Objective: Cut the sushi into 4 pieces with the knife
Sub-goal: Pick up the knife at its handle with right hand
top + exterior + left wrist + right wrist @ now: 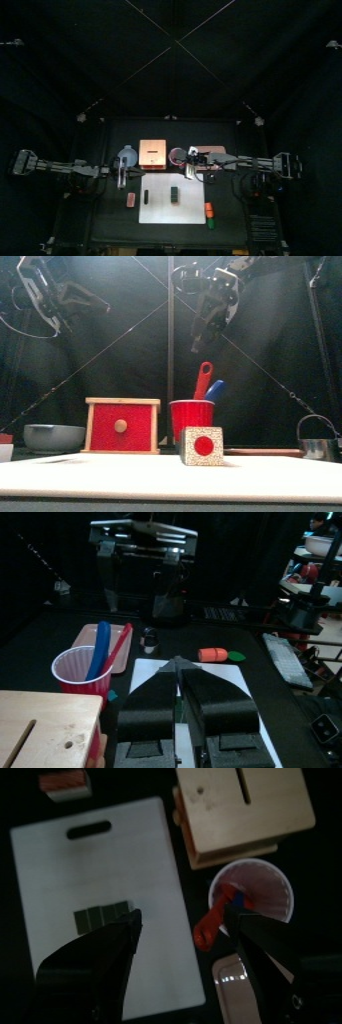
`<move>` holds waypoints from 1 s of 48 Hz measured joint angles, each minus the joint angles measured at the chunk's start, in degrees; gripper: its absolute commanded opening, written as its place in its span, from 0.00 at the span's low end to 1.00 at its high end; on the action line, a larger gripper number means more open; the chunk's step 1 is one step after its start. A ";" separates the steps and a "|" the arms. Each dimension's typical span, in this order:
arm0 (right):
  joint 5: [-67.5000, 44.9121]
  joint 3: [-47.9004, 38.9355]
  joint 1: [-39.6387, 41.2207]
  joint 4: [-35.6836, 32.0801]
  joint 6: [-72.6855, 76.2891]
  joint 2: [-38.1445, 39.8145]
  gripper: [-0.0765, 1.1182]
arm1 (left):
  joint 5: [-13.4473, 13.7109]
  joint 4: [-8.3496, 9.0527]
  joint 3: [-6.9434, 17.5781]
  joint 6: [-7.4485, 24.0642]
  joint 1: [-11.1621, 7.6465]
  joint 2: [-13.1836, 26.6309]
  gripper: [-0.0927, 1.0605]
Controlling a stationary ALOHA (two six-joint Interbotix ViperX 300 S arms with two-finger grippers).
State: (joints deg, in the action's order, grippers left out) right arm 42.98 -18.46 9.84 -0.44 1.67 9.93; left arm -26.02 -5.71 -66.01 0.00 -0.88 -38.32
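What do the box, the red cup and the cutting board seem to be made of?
Box: pale tan wood with a matte look; the drawer front seems to be painted red. Cup: probably thin plastic, smooth, red outside and whitish inside, with a thin rim. Cutting board: likely plastic, flat and evenly white with no grain, though this is hard to confirm.

LIGHT dim; black curtains (80, 60) and surface (114, 215) swallow it | BRIGHTEST white cutting board (154, 205), washed pale across the front view's foreground | red cup (193, 416) evenly lit from the front | SHADOWS soft, faint
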 measured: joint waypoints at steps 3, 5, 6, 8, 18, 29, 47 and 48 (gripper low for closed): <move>2.99 1.93 -0.09 -1.49 -0.26 -2.11 0.86 | 0.00 0.09 0.00 0.00 0.00 0.00 0.45; 5.45 3.16 -0.18 -2.55 -0.44 -3.69 0.86 | 0.00 0.00 -0.18 0.00 0.00 0.00 0.45; 6.59 3.78 -0.26 -3.08 -0.44 -4.39 0.86 | 0.00 0.00 -0.18 0.00 0.09 0.00 0.45; 8.79 5.01 -0.44 -4.31 -0.53 -5.98 0.86 | 0.00 0.00 -0.26 0.00 0.09 0.00 0.45; 16.52 9.49 -1.49 -9.05 -0.70 -11.60 0.86 | -0.09 -0.26 -0.79 -0.09 0.00 0.00 0.45; 23.47 13.54 -2.72 -13.27 -1.14 -16.70 0.86 | 0.00 -0.62 -1.41 0.00 0.00 0.00 0.45; 26.81 15.91 -3.16 -14.94 -1.14 -18.90 0.85 | -0.09 -1.23 -2.11 -0.09 0.00 0.00 0.45; 26.81 15.91 -3.25 -15.12 -1.14 -18.90 0.85 | 0.00 -1.23 -2.20 -0.09 0.00 0.00 0.45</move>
State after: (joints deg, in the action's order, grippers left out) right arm 69.79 -2.55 6.59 -15.56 0.53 -8.96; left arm -26.02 -6.94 -68.20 -0.09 -0.88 -38.32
